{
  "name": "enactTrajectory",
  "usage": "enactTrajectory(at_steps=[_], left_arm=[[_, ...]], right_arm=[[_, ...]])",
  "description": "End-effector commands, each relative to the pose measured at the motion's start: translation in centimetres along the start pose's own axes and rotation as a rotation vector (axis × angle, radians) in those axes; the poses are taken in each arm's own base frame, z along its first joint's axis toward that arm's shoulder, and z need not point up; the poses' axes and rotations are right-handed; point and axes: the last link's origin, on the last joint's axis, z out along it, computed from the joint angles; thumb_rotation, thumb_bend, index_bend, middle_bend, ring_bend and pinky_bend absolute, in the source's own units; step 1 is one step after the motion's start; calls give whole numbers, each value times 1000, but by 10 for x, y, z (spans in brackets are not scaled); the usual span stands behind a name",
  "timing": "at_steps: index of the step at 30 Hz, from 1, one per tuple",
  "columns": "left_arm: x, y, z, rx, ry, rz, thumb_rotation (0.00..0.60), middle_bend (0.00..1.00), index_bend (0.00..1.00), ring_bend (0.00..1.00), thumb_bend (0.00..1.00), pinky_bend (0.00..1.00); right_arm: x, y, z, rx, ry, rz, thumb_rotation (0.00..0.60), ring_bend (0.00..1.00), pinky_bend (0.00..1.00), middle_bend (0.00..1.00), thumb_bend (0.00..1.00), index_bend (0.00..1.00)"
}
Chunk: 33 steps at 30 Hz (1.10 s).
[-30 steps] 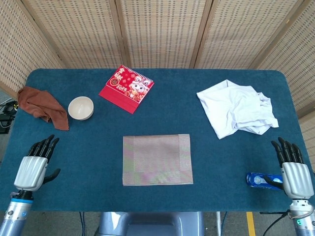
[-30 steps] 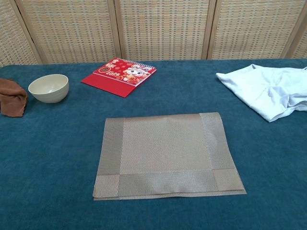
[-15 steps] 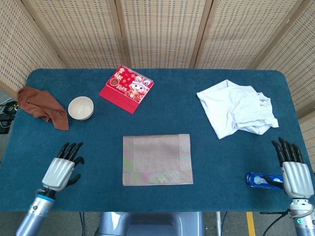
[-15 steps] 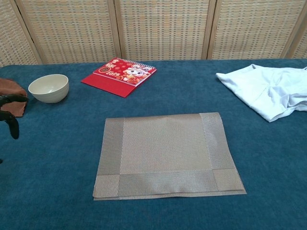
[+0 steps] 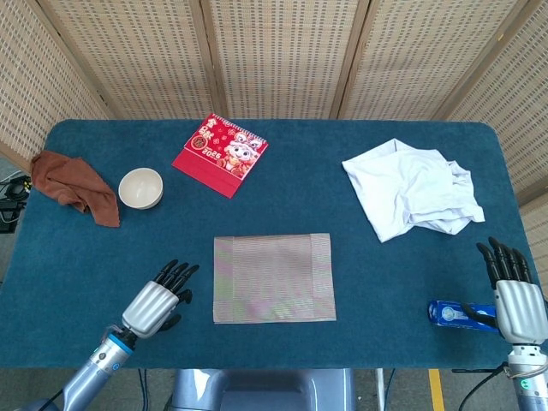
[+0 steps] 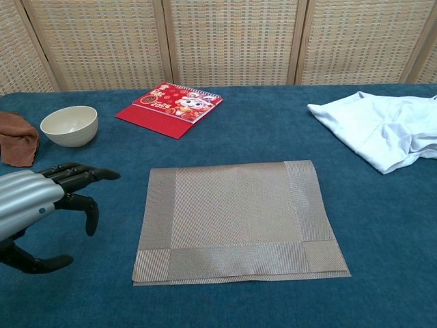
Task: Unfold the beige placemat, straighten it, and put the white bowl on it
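The beige placemat [image 5: 274,278] [image 6: 235,219] lies folded in half at the table's front centre. A white bowl [image 5: 140,187] [image 6: 69,125] stands upright at the left rear, empty. My left hand [image 5: 158,300] [image 6: 41,201] hovers just left of the placemat's left edge, fingers spread, holding nothing. At the front right corner my right hand [image 5: 516,295] stays open, palm down, beside a small blue box; the chest view does not show it.
A red calendar [image 5: 220,153] lies behind the placemat. A brown cloth [image 5: 75,186] is bunched left of the bowl. A white garment [image 5: 413,188] is crumpled at the right rear. A blue box [image 5: 454,314] sits by the right hand, near the table's front edge.
My left hand has swept rightward along the front of the table, from the left edge to just beside the placemat. The right hand has barely shifted.
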Motion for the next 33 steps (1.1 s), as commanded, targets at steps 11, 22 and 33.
enactTrajectory(at_steps=[11, 22, 33], left_arm=[[-23, 22, 18, -34, -62, 13, 600, 0, 449, 0, 338, 0], [-30, 35, 27, -57, -44, -1, 600, 0, 438, 0, 340, 0], [-34, 43, 33, -74, -49, 7, 600, 0, 438, 0, 415, 0]], right_arm=[[3, 0, 0, 3, -1, 24, 600, 0, 0, 0, 211, 58], [3, 1, 0, 3, -4, 32, 600, 0, 0, 0, 212, 58], [2, 0, 0, 8, -7, 34, 600, 0, 0, 0, 212, 58]])
